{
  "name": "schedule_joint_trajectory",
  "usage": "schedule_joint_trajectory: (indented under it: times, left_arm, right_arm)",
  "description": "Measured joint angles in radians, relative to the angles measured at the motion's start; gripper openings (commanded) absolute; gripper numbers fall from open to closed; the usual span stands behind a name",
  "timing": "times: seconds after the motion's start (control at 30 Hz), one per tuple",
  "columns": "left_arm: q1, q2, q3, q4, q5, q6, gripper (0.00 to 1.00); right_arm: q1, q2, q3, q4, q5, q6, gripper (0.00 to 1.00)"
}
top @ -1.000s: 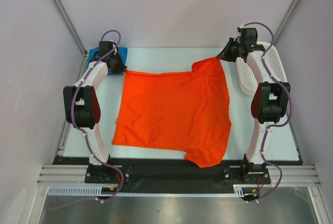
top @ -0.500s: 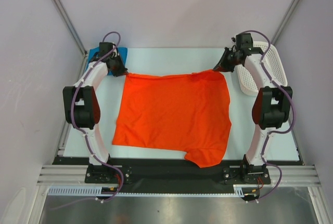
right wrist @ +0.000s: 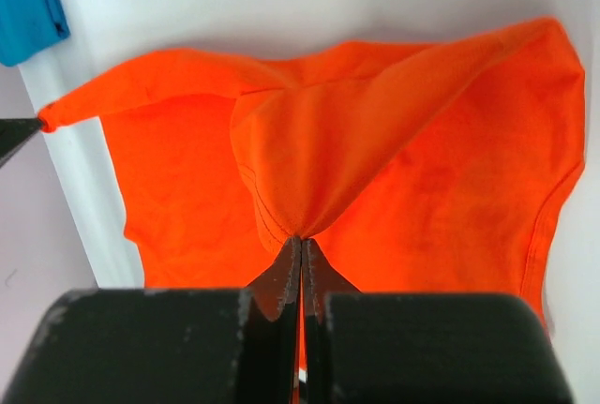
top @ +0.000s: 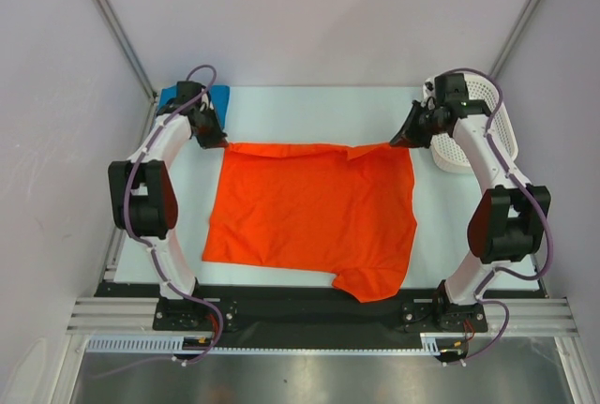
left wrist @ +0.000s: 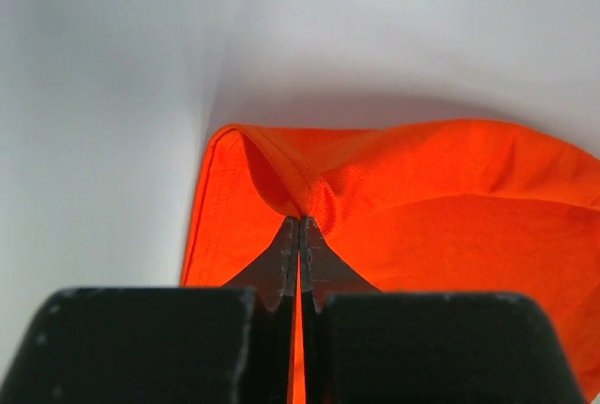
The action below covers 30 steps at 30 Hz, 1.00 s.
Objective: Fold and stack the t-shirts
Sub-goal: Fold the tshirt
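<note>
Top external view: a bright orange-red t-shirt [top: 309, 221] of thin, soft knit is seen spread over the pale, smooth surface [top: 309, 109]. It is roughly rectangular, with one short sleeve curling out at its 5 o'clock corner beside the near edge. Its far edge is drawn into a slightly sagging line between two pinched corners. The corner at 10 o'clock is clamped by the left fingers [top: 220, 140] and the corner at 2 o'clock by the right fingers [top: 403, 138]; both pairs are pressed tight together on the cloth.

A small patch of a blue t-shirt [top: 173, 97] is shown at the surface's 11 o'clock corner, partly covered by the left arm. A white perforated plastic basket [top: 497, 127], oval with a rounded rim, is placed at 2 o'clock, behind the right arm.

In the left wrist view a stitched hem is seen folded over and gripped at the black, wedge-shaped tips. In the right wrist view the fabric is gathered into a soft cone of creases rising from the tips, with a stitched hem curving down the 4 o'clock side.
</note>
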Motion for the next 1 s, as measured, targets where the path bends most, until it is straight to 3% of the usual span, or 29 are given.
schedule_joint_trajectory:
  times: [0.37, 1.0]
  left_arm:
    - [0.055, -0.013, -0.054, -0.059, -0.017, 0.048, 0.0]
    - [0.056, 0.006, -0.105, -0.09, 0.008, 0.075, 0.0]
  right_arm:
    - [-0.013, -0.076, -0.203, -0.045, -0.003, -0.006, 0.0]
    - [-0.05, -0.121, -0.387, -0.024, 0.003, -0.043, 0.0]
